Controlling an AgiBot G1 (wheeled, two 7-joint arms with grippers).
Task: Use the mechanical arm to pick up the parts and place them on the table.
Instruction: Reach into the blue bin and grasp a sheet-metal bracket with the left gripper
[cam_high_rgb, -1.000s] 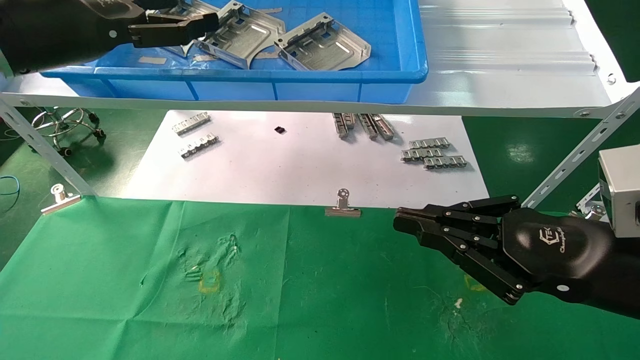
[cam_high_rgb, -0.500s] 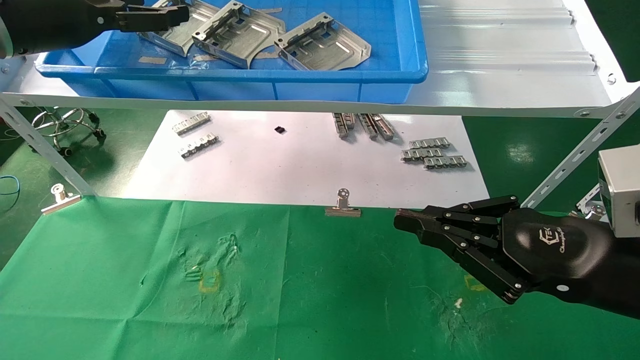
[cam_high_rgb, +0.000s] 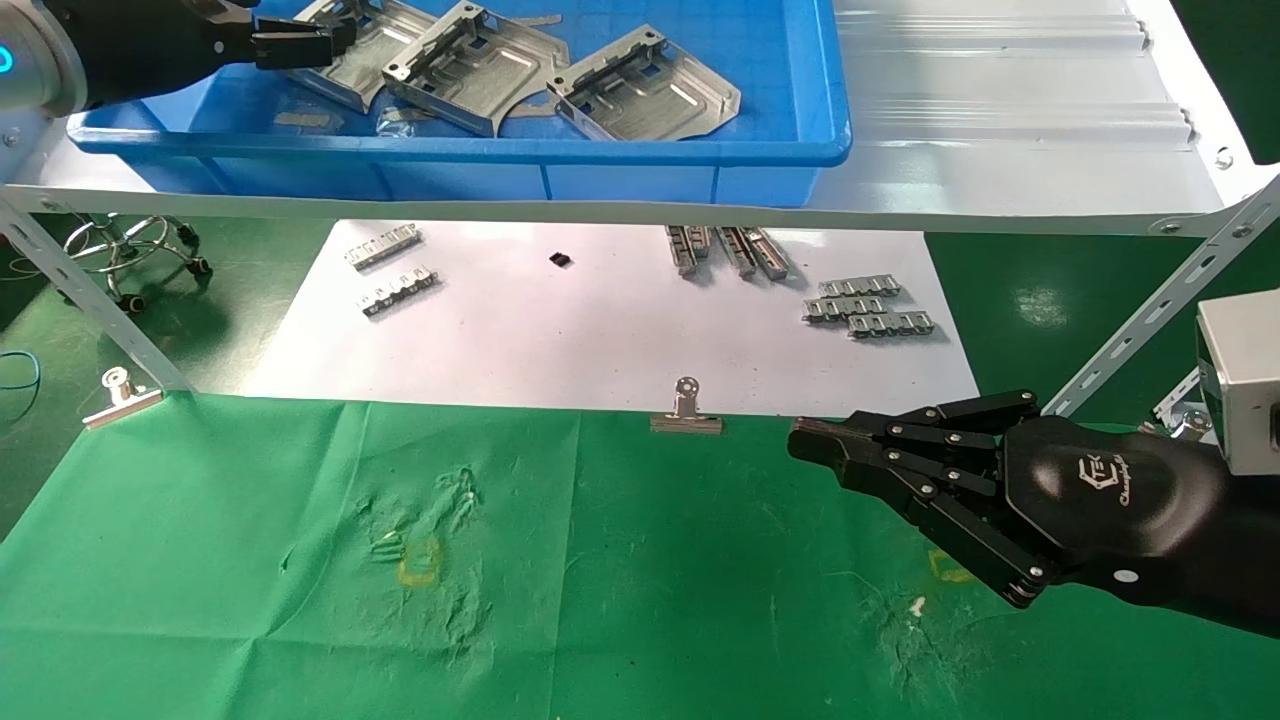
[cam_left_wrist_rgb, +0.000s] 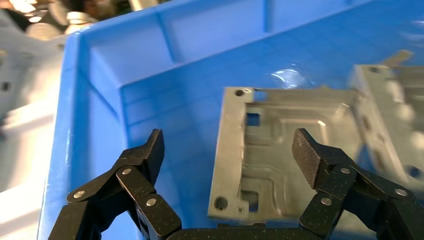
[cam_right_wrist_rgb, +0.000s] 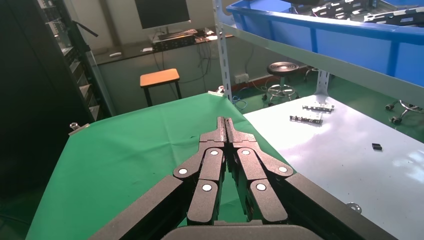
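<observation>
Green wrinkled cloth is covering the table (cam_high_rgb: 250, 560), and up on the white metal shelf (cam_high_rgb: 1000, 130) a blue plastic bin (cam_high_rgb: 480, 150) is holding three flat silver-grey stamped plates (cam_high_rgb: 645, 95). Left black gripper (cam_left_wrist_rgb: 227, 152) is hovering spread wide over the nearest plate (cam_left_wrist_rgb: 280, 160) (nothing gripped). Right black gripper (cam_high_rgb: 805, 440) is idling pinched together above the cloth.

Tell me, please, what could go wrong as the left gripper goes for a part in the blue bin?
The open left gripper straddles only one edge of the leftmost part, so the flat plate may tilt or slip on closing. That part touches its neighbour, which could be dragged along. One finger is near the bin wall.
</observation>
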